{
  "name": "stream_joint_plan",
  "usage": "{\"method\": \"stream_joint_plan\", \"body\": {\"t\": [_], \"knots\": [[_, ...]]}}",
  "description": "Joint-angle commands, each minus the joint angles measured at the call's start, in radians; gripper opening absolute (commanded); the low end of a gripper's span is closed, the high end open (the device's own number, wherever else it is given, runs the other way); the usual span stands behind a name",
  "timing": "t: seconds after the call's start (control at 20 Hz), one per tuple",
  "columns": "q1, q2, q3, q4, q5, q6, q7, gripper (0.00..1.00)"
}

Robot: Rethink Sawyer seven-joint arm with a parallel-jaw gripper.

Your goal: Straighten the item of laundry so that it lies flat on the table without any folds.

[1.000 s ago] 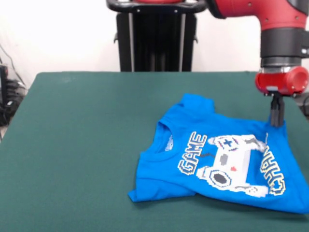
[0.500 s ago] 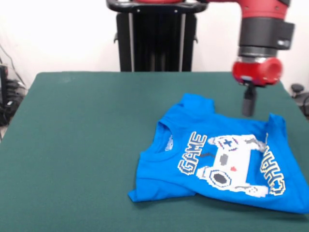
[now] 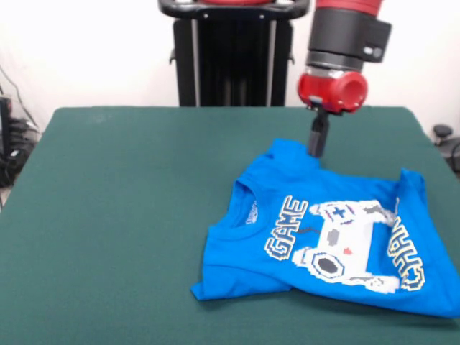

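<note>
Shirt and gripper: the blue T-shirt (image 3: 327, 237) lay on the right half of the green table (image 3: 115, 215); the gripper (image 3: 317, 149) hung at its far sleeve, at the upper edge of the cloth.
Gripper: its dark fingers read as one narrow stub, drawn together, with nothing held.
Cloth: soft bright blue knit, rumpled, its near-left sleeve folded under, its right part running to the picture's edge; a white-grey controller print and pixel lettering "GAME" faced up.
Table: dark green, felt-like, with rounded far corners.
Arm: the red and black arm came down from above, wrist tilted.
</note>
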Motion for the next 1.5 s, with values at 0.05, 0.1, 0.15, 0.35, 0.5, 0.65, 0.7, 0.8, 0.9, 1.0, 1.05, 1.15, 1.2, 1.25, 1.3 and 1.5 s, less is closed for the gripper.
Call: {"method": "stream_joint_plan", "body": {"t": [0.05,0.1,0.15,0.35,0.5,0.65,0.7,0.8,0.9,1.0,1.05,1.15,1.2,1.25,1.3,1.5], "knots": [[-0.031,0.060,-0.017,0.003,-0.124,0.074,0.012,1.00],[-0.041,0.062,-0.009,0.000,-0.143,0.069,0.007,1.00],[-0.050,0.064,-0.001,-0.002,-0.163,0.064,0.001,1.00],[-0.070,0.097,0.004,-0.033,-0.209,0.036,0.009,1.00],[-0.076,0.138,-0.013,-0.066,-0.219,0.021,0.017,1.00],[-0.084,0.159,-0.030,-0.077,-0.236,0.015,0.019,1.00],[-0.096,0.158,-0.027,-0.072,-0.248,0.011,0.024,1.00],[-0.114,0.161,-0.021,-0.068,-0.267,-0.003,0.037,1.00],[-0.124,0.161,-0.022,-0.070,-0.278,-0.004,0.046,1.00],[-0.120,0.169,-0.028,-0.082,-0.276,-0.004,0.049,1.00],[-0.116,0.171,-0.033,-0.090,-0.273,-0.002,0.050,1.00],[-0.097,0.179,-0.056,-0.104,-0.259,0.003,0.045,1.00],[-0.100,0.180,-0.057,-0.108,-0.261,0.001,0.045,1.00],[-0.099,0.181,-0.060,-0.111,-0.261,0.001,0.045,1.00],[-0.098,0.181,-0.063,-0.113,-0.261,0.001,0.045,1.00],[-0.111,0.172,-0.051,-0.116,-0.269,0.006,0.059,1.00]]}}
